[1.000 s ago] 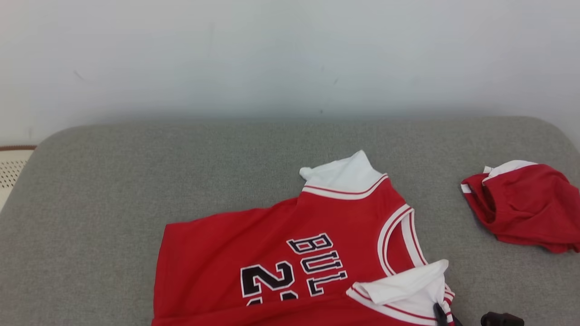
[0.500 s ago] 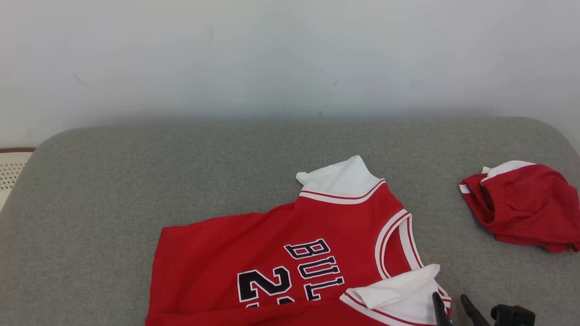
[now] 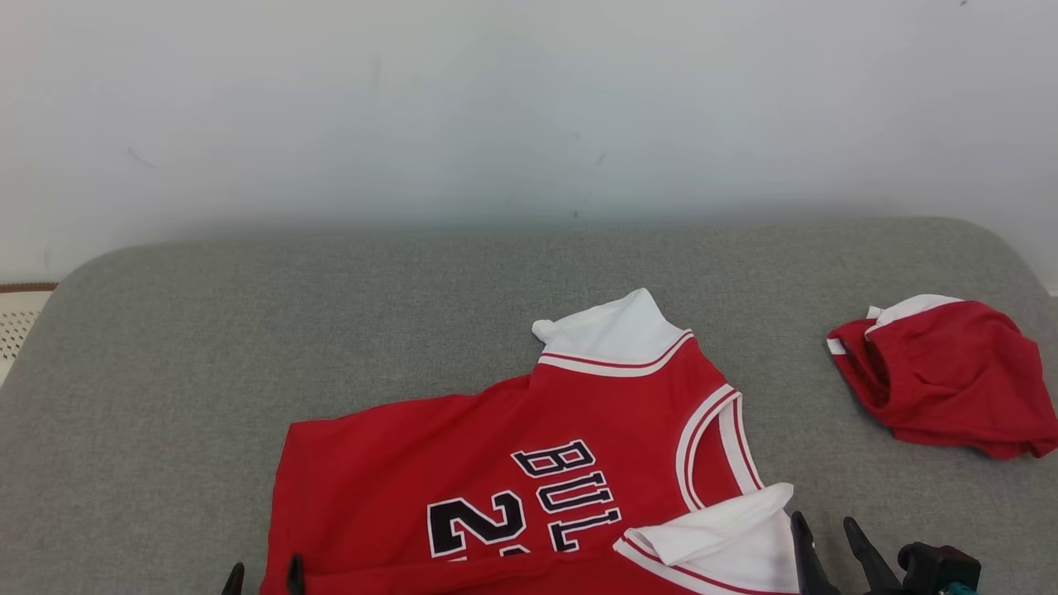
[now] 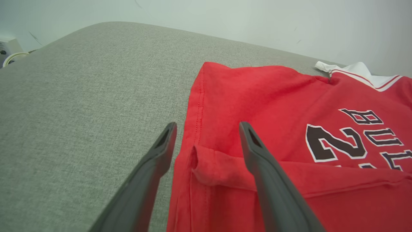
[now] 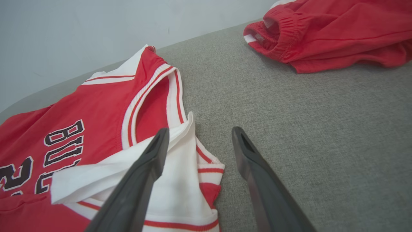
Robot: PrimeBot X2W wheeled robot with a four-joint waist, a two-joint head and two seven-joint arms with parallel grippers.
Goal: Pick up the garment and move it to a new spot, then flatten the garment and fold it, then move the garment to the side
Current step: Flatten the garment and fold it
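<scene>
Since a second ago the right gripper (image 3: 824, 535), then pinched on the near white sleeve (image 3: 719, 529), is seen parted and drawn just off the sleeve's edge at 5 o'clock in the head view. The tips of the left gripper (image 4: 207, 132) have come into view at 7 o'clock. A slight drift of the whole picture is put down to the camera. Both claws are recorded as spread wide with nothing held. In the left wrist view one finger lies over the grey cushion (image 3: 248, 330) and the other over red cloth, the hem corner loose between them. In the right wrist view one finger is over the white sleeve, the other over bare cushion. The garment (image 3: 463, 446) is laid lettering-up at 6 o'clock on the cushion, neck toward 3 o'clock, far sleeve (image 3: 616, 330) toward 12 o'clock. The near edge is doubled over along its length, with the near sleeve turned onto the chest. A bundle of red shorts (image 3: 950, 380) is noted well apart at 3 o'clock. Judgement: relocation and flattening appear done, and a first lengthwise fold appears laid and released. The far-side fold, any crosswise fold and the move to the side are taken as outstanding.
</scene>
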